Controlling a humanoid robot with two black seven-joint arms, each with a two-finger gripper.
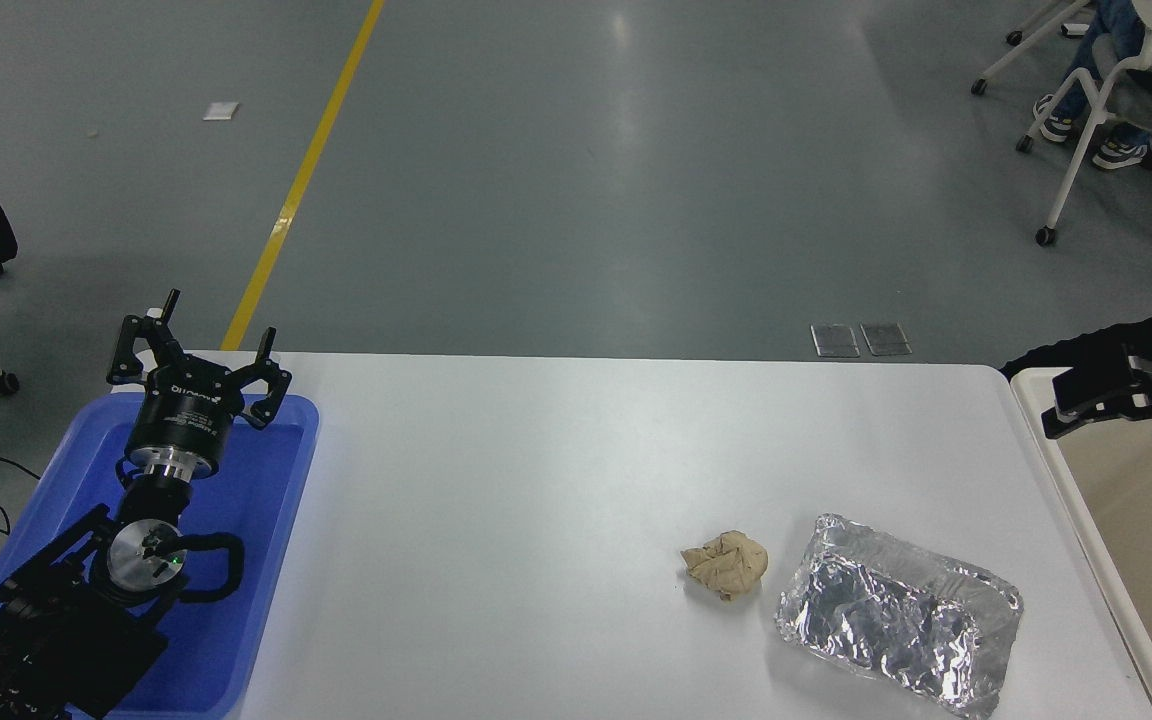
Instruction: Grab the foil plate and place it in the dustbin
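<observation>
Nearest the camera, the foil plate (898,614) is lying flat on the white tabletop (536,500) at the near right, untouched, rim up, crinkled side showing. Just left of it, apart by a thin gap, a tan paper ball (726,564) is sitting; not the target.

At the lower left the left tool (198,362) is parking over the blue tray (276,520), fingers spread, gripping nothing.

Along the right edge the dustbin (1086,540) is standing beside the tabletop, its pale rim running close to the plate's right end; nothing is showing in the part of its inside that is in view.

Farther back at the right edge, the right tool (1131,405) is hovering over the bin's far corner, well apart from the plate and higher than it. It is empty-looking, but its fingers are reading as dark blocks partly cut by the frame, yet it is released, not clenched.

Step in hand, as I judge it: pre-grasp, the reach toward the plate not yet made; the pick is not done, the place is not done.

Next move calls for: bringing the right tool toward the camera and down onto the plate, probably taking the thin rim on the bin-side end, staying clear of the paper ball. Foil is flimsy, so a rim pinch may be bending it; the carry to the bin is looking short.

Beyond the tabletop, grey floor with a yellow line (301,180), and chairs (1101,110) at the far right.
</observation>
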